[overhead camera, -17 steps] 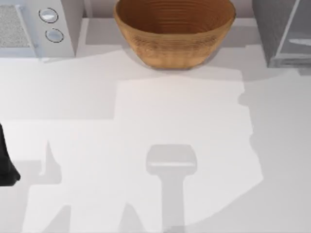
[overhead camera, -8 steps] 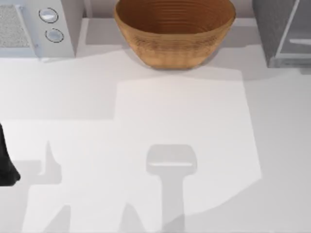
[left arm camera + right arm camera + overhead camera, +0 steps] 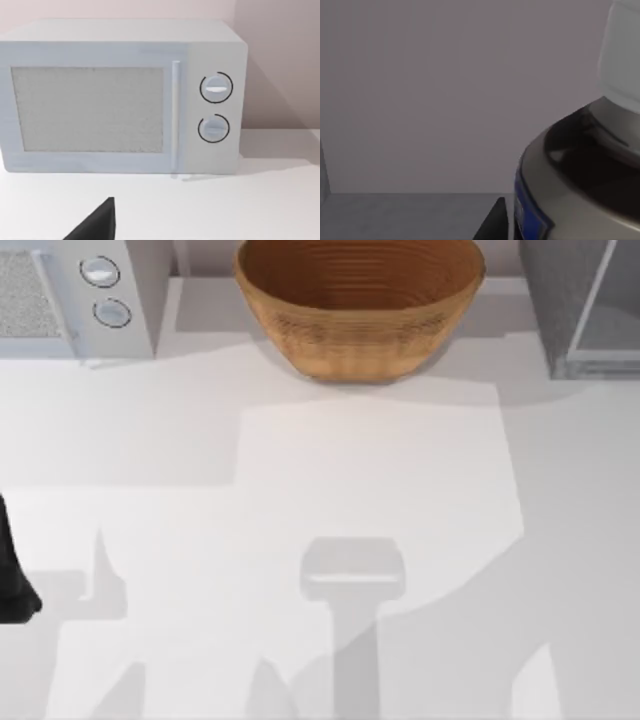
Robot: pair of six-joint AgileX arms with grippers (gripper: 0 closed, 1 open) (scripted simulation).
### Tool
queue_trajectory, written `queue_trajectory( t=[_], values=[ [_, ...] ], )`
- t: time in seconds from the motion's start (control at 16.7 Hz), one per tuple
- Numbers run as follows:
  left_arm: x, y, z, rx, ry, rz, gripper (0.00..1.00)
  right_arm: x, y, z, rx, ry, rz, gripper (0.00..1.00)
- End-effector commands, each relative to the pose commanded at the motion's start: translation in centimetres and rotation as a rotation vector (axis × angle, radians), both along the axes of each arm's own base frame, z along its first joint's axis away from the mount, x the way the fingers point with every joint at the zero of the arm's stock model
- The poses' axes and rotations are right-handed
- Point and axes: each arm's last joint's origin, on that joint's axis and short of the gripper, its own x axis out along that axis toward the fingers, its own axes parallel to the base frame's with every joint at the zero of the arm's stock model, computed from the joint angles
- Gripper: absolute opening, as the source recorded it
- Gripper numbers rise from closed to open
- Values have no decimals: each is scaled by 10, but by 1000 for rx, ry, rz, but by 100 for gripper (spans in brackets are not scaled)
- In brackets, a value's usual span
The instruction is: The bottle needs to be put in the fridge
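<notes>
The bottle (image 3: 580,175) sits close to the right arm's wrist camera against the fridge (image 3: 585,310) interior's grey wall, gripper state indeterminate, while the left arm (image 3: 12,575) rests at the worktop's (image 3: 320,500) left edge facing the microwave (image 3: 120,95).

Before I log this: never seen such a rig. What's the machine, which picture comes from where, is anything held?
Two AgileX robot arms work at a white table. The overhead camera shows a microwave, a woven bowl and the fridge at the back, the left arm parked at the left. Its wrist camera faces the microwave. The right wrist camera is close to the bottle, before grey walls, probably inside the fridge; one right gripper finger lies beside it. Whether it grips, I cannot tell.
</notes>
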Motion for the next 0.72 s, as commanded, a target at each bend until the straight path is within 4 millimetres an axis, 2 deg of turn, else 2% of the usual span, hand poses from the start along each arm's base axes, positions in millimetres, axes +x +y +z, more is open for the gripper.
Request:
queue_trajectory(
  t=[0.12, 0.36, 0.72],
  values=[
    [0, 0, 0, 0, 0, 0, 100, 9, 2, -2, 0, 12, 1, 1],
    [0, 0, 0, 0, 0, 0, 100, 10, 2, -3, 0, 15, 1, 1],
    [0, 0, 0, 0, 0, 0, 100, 10, 2, -3, 0, 15, 1, 46]
  ],
)
